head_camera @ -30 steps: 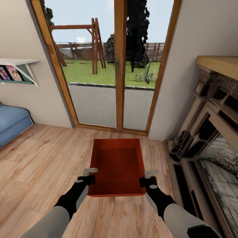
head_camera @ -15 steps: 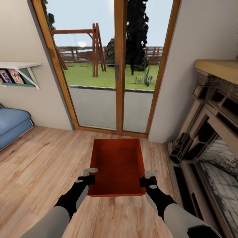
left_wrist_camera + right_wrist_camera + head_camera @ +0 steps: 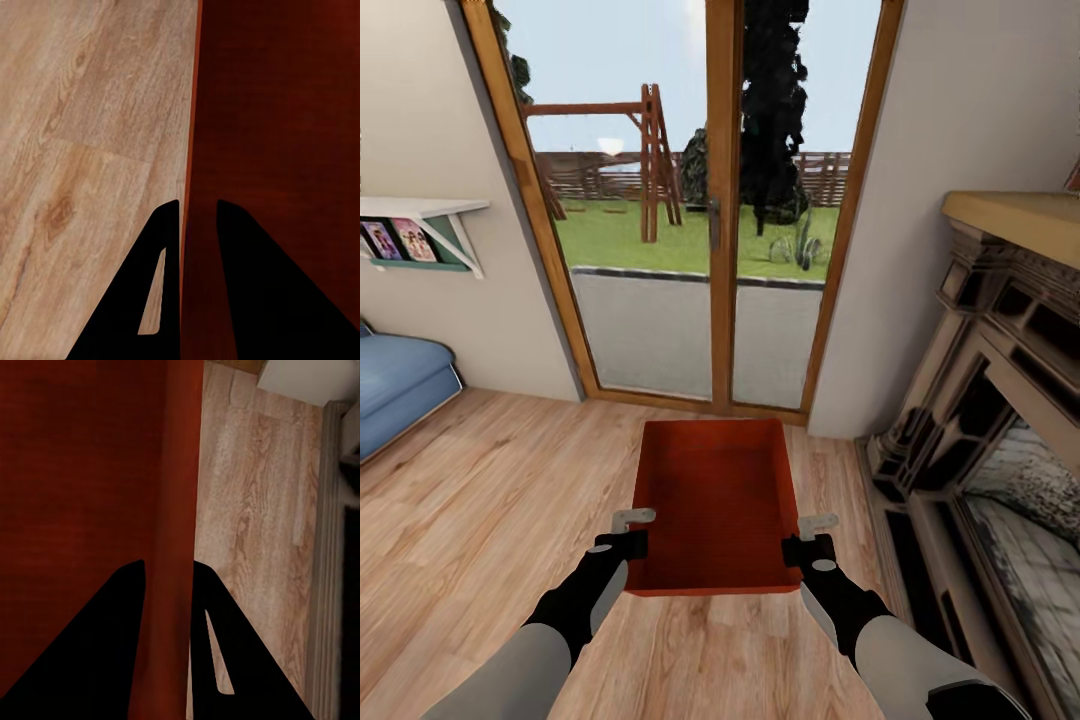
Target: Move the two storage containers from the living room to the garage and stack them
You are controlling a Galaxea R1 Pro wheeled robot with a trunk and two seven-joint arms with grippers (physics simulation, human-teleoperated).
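One red-orange open-top storage container (image 3: 715,500) hangs level in front of me above the light wood plank floor (image 3: 480,500) of the living room. My left gripper (image 3: 632,520) is shut on its left wall (image 3: 187,150), one finger on each side. On the opposite wall (image 3: 180,510) my right gripper (image 3: 817,524) is shut the same way. The bin is empty inside. The second container is out of view.
A glass double door with an orange wood frame (image 3: 720,200) stands straight ahead, a garden behind it. The carved fireplace surround (image 3: 980,420) runs along the right. A blue sofa (image 3: 395,385) and a wall shelf (image 3: 420,225) are at the left.
The whole picture has shifted slightly: the door, shelf and sofa have slid down and inward, so the camera has moved. The container and both grippers keep their places relative to me.
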